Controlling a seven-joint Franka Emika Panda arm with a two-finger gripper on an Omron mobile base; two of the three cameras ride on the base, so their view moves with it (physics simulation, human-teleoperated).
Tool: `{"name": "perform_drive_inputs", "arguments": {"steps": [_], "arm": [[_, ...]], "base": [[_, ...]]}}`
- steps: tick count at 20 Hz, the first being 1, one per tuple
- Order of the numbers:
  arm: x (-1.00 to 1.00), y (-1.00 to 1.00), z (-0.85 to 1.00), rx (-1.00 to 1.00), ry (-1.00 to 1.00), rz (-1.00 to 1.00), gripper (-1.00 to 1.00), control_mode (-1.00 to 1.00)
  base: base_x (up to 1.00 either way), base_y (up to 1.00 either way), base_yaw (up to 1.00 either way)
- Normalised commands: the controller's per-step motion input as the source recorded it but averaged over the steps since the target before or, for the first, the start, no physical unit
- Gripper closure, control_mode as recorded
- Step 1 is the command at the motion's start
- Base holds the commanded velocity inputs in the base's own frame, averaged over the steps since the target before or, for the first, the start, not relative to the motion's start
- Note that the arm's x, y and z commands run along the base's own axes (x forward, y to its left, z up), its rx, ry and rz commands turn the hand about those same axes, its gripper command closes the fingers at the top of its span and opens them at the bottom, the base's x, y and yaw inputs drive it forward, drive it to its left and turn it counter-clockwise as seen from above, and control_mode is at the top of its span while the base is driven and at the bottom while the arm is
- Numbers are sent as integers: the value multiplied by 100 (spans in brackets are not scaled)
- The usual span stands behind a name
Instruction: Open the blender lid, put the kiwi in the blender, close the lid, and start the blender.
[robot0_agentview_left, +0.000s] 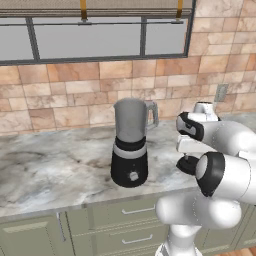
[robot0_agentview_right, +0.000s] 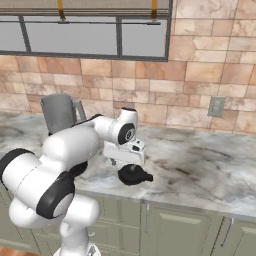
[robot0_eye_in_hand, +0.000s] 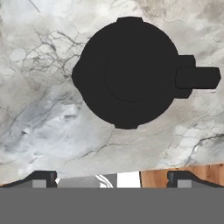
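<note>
The blender (robot0_agentview_left: 130, 150) stands on the marble counter, its grey jar (robot0_agentview_right: 58, 113) uncovered at the top, on a black base with a front knob. To its right the blender lid (robot0_eye_in_hand: 129, 72) lies flat on the counter, black and round with a side tab; it is also seen as the lid (robot0_agentview_right: 134, 175) near the counter's front. My gripper (robot0_eye_in_hand: 111, 179) hovers just above the lid, open, fingertips (robot0_eye_in_hand: 43, 178) wide apart with nothing between them. In the left base view the gripper (robot0_agentview_left: 187, 159) hangs over the lid (robot0_agentview_left: 186, 167), partly hidden by my arm. The kiwi is out of view.
A wall outlet (robot0_agentview_right: 216, 106) sits on the tiled backsplash at the right. The counter's front edge (robot0_agentview_left: 100, 204) runs above grey-green drawers. Bare marble (robot0_agentview_right: 200, 165) stretches right of the lid. A window (robot0_agentview_left: 90, 40) spans the wall above.
</note>
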Motion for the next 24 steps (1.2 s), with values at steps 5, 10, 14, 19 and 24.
{"name": "perform_drive_inputs", "arguments": {"steps": [5, 10, 14, 19, 24], "arm": [[8, -23, -6, 5, -6, 2, -100, -100], [0, -42, 0, 5, -5, 6, -100, -100], [-1, -53, 1, 11, -11, 20, -100, -100], [0, -30, 0, 4, -11, 34, -100, -100], [0, -17, 0, 1, -15, 45, -100, -100]], "base": [[0, 0, 0], [0, 0, 0], [0, 0, 0], [0, 0, 0], [0, 0, 0]]}}
